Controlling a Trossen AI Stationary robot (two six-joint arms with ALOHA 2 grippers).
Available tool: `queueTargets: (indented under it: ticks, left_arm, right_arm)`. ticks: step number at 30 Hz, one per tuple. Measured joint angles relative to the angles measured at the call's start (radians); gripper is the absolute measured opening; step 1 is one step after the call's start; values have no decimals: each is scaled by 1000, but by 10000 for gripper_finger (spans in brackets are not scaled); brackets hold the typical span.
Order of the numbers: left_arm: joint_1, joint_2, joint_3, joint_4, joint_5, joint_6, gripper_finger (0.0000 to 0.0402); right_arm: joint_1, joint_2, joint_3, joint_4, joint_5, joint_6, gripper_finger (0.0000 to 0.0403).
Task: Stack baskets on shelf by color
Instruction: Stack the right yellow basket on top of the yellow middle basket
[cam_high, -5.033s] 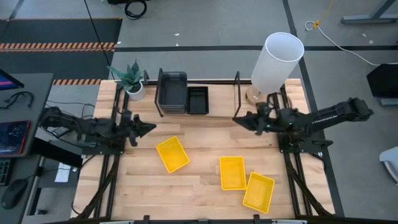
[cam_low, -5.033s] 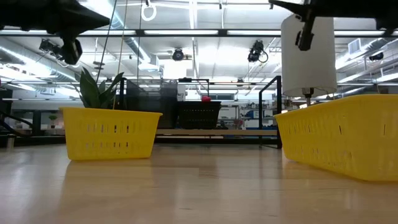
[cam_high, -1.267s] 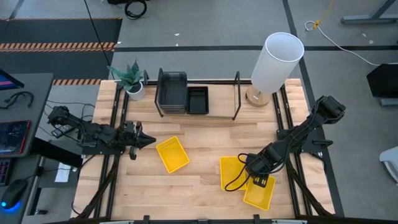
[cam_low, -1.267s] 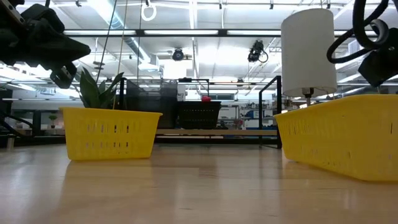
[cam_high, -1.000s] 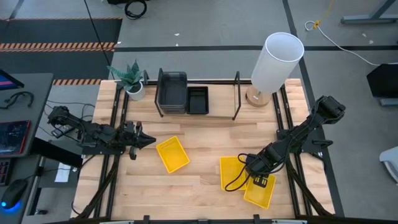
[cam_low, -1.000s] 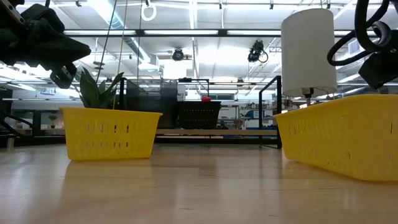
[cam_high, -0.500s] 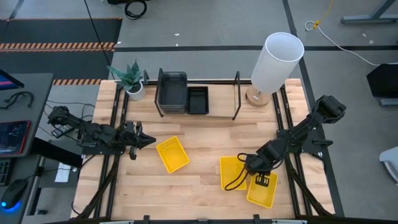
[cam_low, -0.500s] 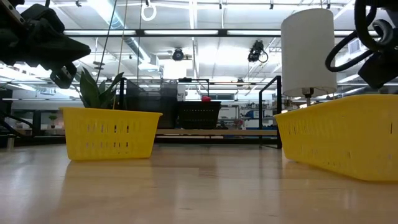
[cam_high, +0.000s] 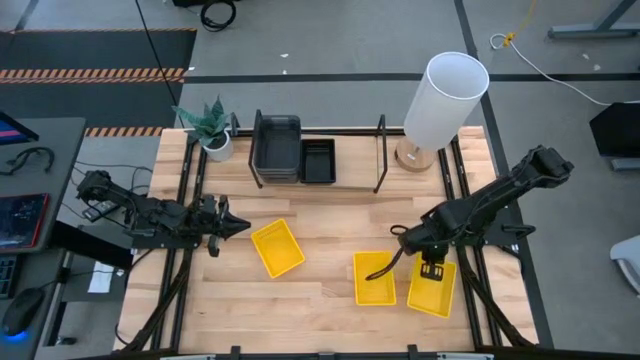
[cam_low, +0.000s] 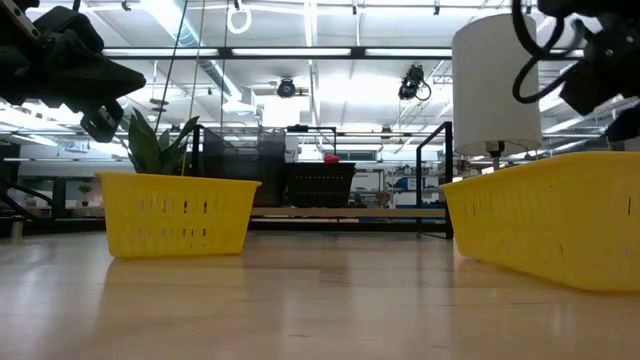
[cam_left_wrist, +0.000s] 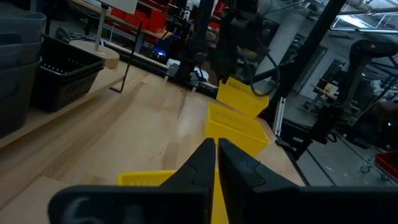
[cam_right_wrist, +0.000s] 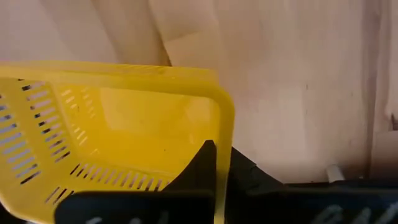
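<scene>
My right gripper (cam_high: 431, 268) (cam_right_wrist: 217, 149) is shut on the rim of a yellow basket (cam_high: 432, 290) near the table's right near corner. A second yellow basket (cam_high: 374, 278) rests on its bottom just left of it. The third (cam_high: 277, 247) sits flat nearer the left arm. My left gripper (cam_high: 241, 226) (cam_left_wrist: 216, 150) is shut and hovers left of that third basket, touching nothing. The shelf (cam_high: 357, 165) at the far edge carries stacked dark grey baskets (cam_high: 277, 145) and black baskets (cam_high: 318, 160). My right gripper holds the yellow basket by its rim (cam_right_wrist: 224, 121), on the far short wall beside a corner. One finger (cam_right_wrist: 202, 163) is inside the basket and one finger (cam_right_wrist: 249, 169) outside. The fingers point down from above. In the left wrist view the basket (cam_left_wrist: 244, 97) hangs tilted, off the table.
A tall white lamp (cam_high: 445, 98) stands at the far right, close to the shelf's right loop. A potted plant (cam_high: 211, 126) sits at the far left corner. Bare wood lies between the shelf and the yellow baskets.
My right gripper has come down and moved toward the table's near and right edges, closing on the yellow basket. The basket has shifted, still slanted to the table edges, and now sits beside the second yellow basket.
</scene>
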Motion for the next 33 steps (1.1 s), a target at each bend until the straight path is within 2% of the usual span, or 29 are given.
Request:
queueTargets:
  ticks: [8, 14, 25, 33]
  left_arm:
    - [0, 0, 0, 0, 0, 0, 34]
    - [0, 0, 0, 0, 0, 0, 32]
    - [0, 0, 0, 0, 0, 0, 27]
    - [0, 0, 0, 0, 0, 0, 35]
  right_arm:
    - [-91, -147, 1, 28, 3, -19, 8]
    - [-142, -210, 1, 31, 7, 2, 8]
    - [-155, -218, 9, 83, 1, 110, 8]
    - [-155, -191, 144, 87, 113, 88, 8]
